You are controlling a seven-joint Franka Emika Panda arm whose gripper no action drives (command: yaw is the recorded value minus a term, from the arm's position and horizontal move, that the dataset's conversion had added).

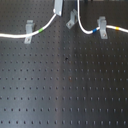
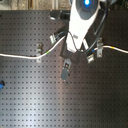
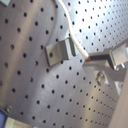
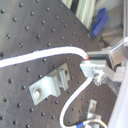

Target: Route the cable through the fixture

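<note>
The gripper (image 4: 88, 59) pinches the cable (image 1: 49, 23) beside the fixture (image 1: 71, 20) — near the board's (image 1: 65, 90) far edge (the arm (image 2: 82, 20) hides much there). Cable ends are cut off.

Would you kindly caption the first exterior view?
White cable draped across two of three grey clips on a black perforated board.
</note>
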